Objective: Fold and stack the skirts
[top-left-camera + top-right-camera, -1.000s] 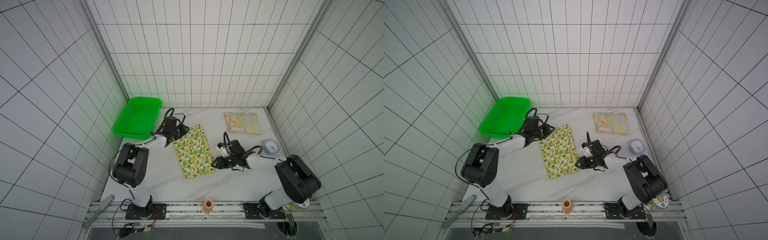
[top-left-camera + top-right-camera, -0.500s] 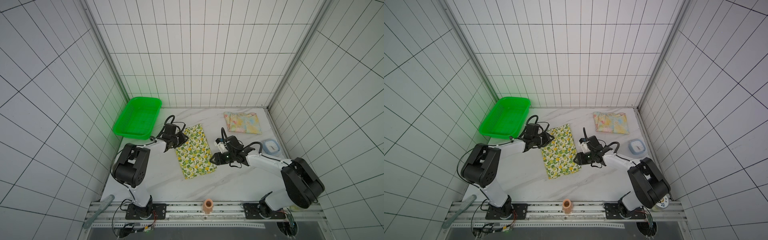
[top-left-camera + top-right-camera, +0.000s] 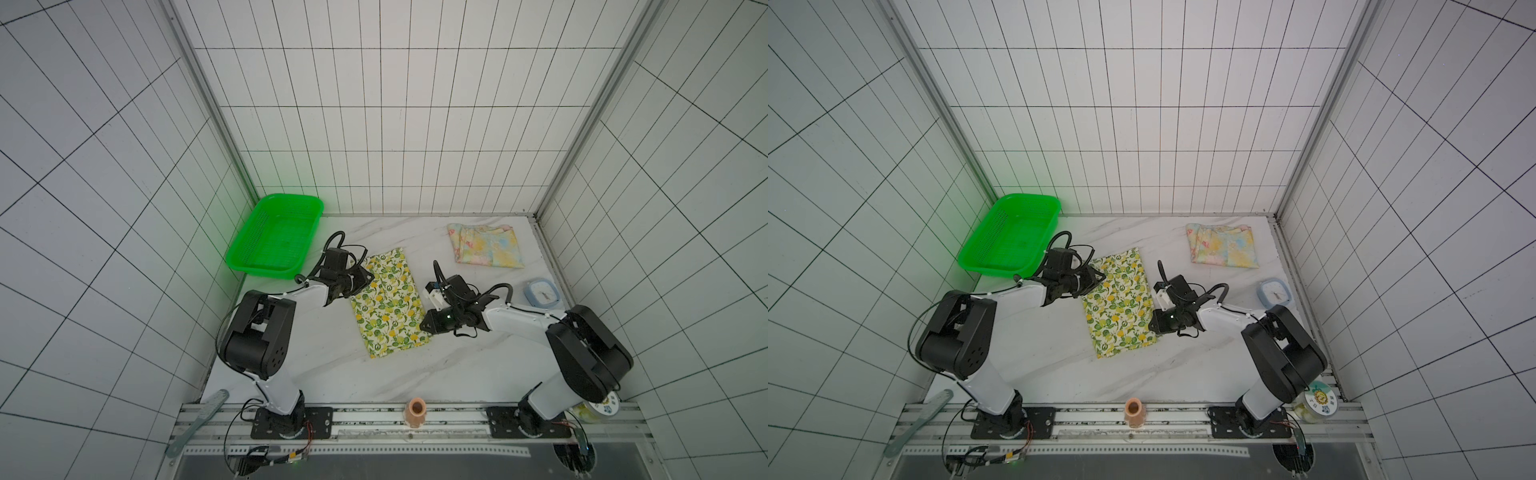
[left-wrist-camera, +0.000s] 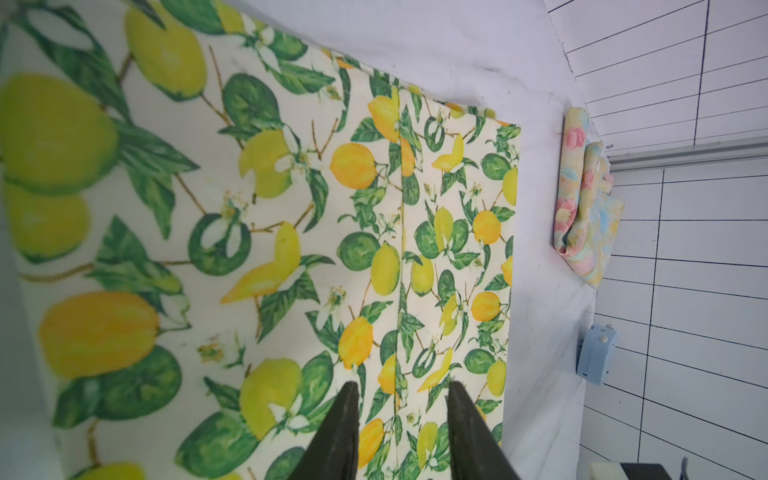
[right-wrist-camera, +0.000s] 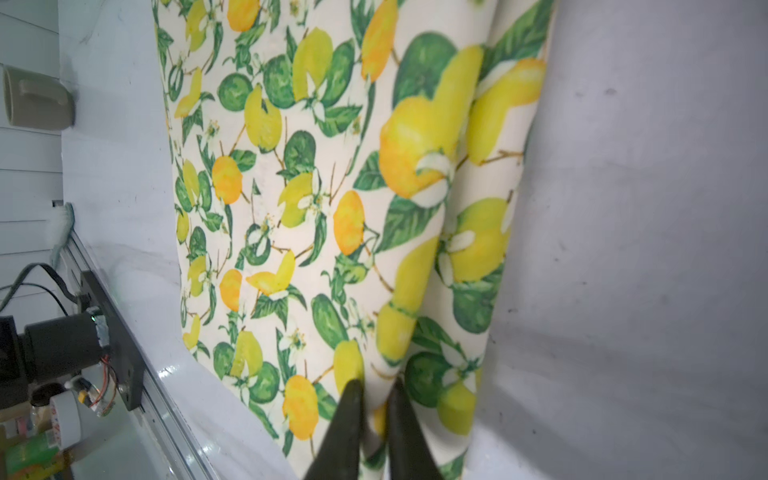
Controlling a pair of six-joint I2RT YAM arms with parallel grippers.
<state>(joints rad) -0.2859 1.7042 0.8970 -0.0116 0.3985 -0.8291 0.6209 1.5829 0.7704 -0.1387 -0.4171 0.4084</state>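
Right claw (image 5: 376,384) first: its two dark jaws are pressed together on the lemon skirt (image 3: 390,307), pinching the long edge on my right arm's side, toward the near end. The cloth there rises in a soft ridge off the white table (image 3: 332,374). My left claw (image 4: 402,384) sits at the opposite long edge, toward the far end, jaws apart. Flat printed cloth shows between them, and I cannot see that it holds anything. The lemon skirt lies as one long rectangle between my two arms. Beyond it on the right-arm side, well apart, the pastel floral skirt (image 3: 486,247) rests folded by the back wall. Beyond it on the left-arm side stands the green basket (image 3: 239,259). I judge I am partway through folding the lemon skirt. Next, the right claw should tug its edge a little to straighten the skirt flat on the table, then let go. Stacking comes after.
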